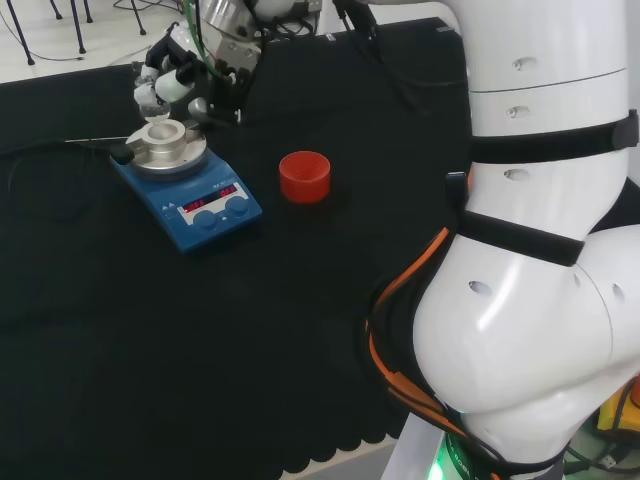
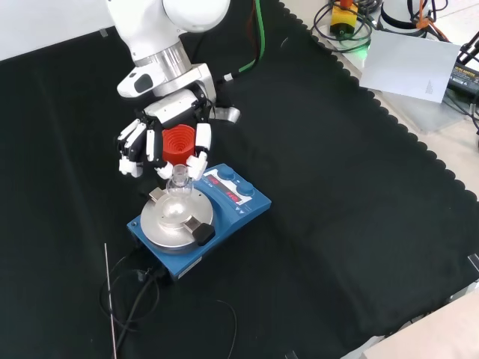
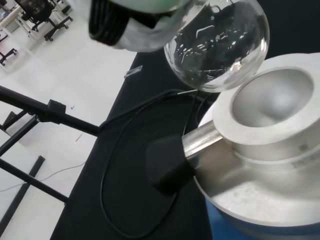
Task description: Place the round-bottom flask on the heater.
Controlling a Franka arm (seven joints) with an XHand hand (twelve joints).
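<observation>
In the front view the hand (image 2: 166, 146) stands just above and behind the heater (image 2: 198, 218), and the red ribbed stand (image 2: 178, 143) sits directly behind it, blocking a retreat along the cloth that way. The flask (image 2: 178, 182) hangs over the heater's metal bowl (image 3: 270, 97), whose hollow lies open beneath. A black knob (image 3: 167, 165) on a metal stem juts from the block's side, with cables (image 2: 135, 299) trailing beyond; to the front view's right the black cloth (image 2: 352, 224) lies bare

A lab: heater (image 2: 196, 217) and glass flask (image 3: 217, 47) on black-clothed bench (image 2: 337, 209).
</observation>
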